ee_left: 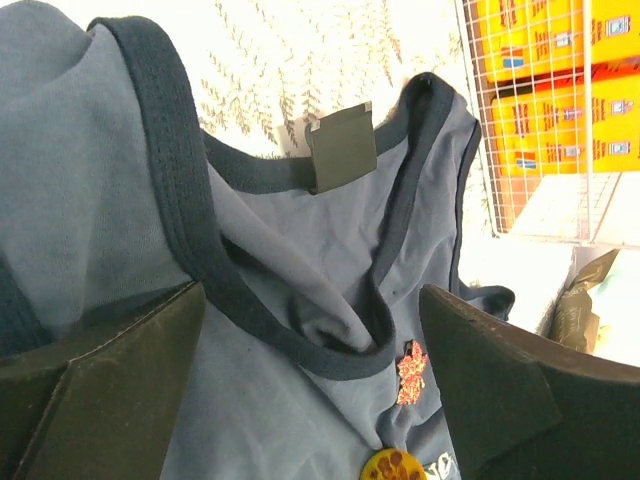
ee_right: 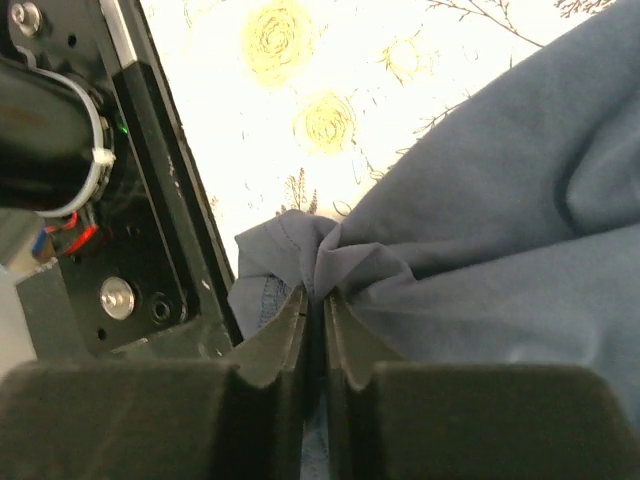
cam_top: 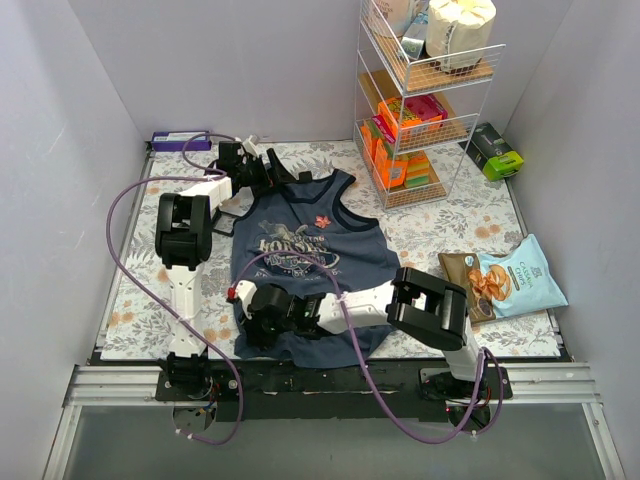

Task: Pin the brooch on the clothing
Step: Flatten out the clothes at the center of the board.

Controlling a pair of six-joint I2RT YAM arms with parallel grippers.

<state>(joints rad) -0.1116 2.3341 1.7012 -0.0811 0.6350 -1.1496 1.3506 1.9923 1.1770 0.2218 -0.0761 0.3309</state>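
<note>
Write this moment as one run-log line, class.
left gripper: open at neckline | right gripper: shut on tank top hem | brooch: on chest

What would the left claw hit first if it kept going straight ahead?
Most likely the tank top: the open left gripper points at the fabric beside its dark neck trim, though depth is unclear.

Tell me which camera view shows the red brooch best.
The left wrist view: the red brooch is close and clear on the tank top. Top external shows only a red speck; right wrist does not show it.
</note>
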